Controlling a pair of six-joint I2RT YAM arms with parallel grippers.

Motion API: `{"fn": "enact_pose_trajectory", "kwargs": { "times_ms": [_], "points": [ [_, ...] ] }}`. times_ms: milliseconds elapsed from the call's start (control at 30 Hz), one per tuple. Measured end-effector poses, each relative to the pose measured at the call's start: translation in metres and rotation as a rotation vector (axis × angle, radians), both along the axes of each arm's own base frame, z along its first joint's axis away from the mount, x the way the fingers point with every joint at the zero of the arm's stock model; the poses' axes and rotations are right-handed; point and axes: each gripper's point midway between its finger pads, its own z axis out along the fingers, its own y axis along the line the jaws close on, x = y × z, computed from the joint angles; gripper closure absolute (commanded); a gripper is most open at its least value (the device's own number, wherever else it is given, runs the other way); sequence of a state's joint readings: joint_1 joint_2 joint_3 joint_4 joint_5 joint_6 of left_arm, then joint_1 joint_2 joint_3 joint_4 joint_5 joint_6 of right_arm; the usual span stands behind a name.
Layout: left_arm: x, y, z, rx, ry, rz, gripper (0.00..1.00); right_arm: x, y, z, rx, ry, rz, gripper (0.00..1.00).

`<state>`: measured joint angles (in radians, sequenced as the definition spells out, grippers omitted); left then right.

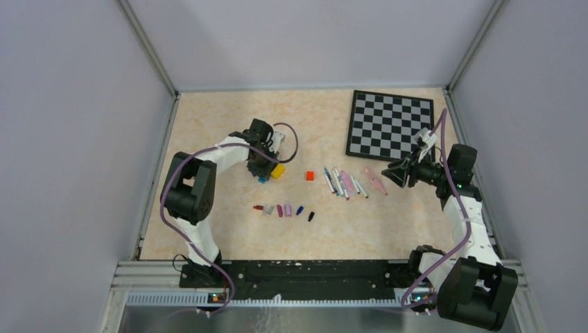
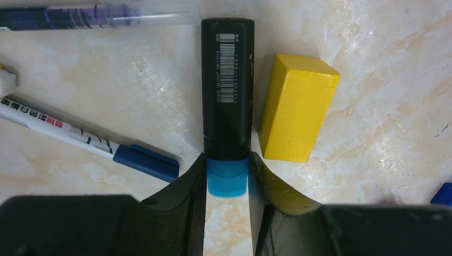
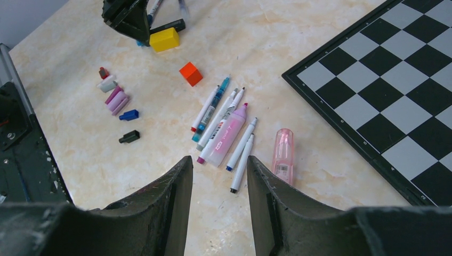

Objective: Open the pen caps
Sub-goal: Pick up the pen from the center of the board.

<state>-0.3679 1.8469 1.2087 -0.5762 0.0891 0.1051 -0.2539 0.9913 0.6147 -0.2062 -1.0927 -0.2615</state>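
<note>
My left gripper (image 2: 227,176) is shut on the cyan cap (image 2: 227,184) of a black pen (image 2: 228,80) lying on the table; one finger sits on each side of the cap. In the top view this gripper (image 1: 262,173) is at centre left. A white pen with a blue cap (image 2: 145,161) and a clear pen (image 2: 101,13) lie beside it. A row of loose caps (image 1: 284,209) lies nearer the bases and also shows in the right wrist view (image 3: 114,98). Several uncapped pens (image 3: 226,128) lie in a group. My right gripper (image 3: 219,165) is open and empty above the table near them.
A yellow block (image 2: 298,106) lies just right of the black pen, close to my right finger. A small red cube (image 1: 309,175) sits between the two pen groups. A pink translucent pen (image 3: 282,154) lies by the group. A chessboard (image 1: 392,125) lies back right.
</note>
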Motion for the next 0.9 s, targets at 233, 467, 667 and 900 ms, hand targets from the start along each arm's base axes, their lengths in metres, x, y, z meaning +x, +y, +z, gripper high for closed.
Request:
{"fn": "enact_pose_trajectory", "kwargs": {
  "times_ms": [233, 467, 667, 900],
  "points": [
    [0.0, 0.0, 0.001, -0.004, 0.0, 0.004, 0.87, 0.0, 0.0, 0.0, 0.0, 0.0, 0.0, 0.59],
    [-0.001, -0.008, 0.027, -0.069, -0.046, 0.013, 0.91, 0.0, 0.0, 0.001, 0.004, -0.002, 0.003, 0.59],
    [-0.008, -0.025, 0.087, -0.226, -0.164, -0.005, 0.96, -0.004, 0.004, 0.003, 0.025, -0.006, 0.034, 0.57],
    [-0.04, -0.079, 0.131, -0.532, -0.193, -0.085, 0.99, -0.018, 0.018, 0.006, 0.13, 0.034, 0.104, 0.51]
  ]
}}
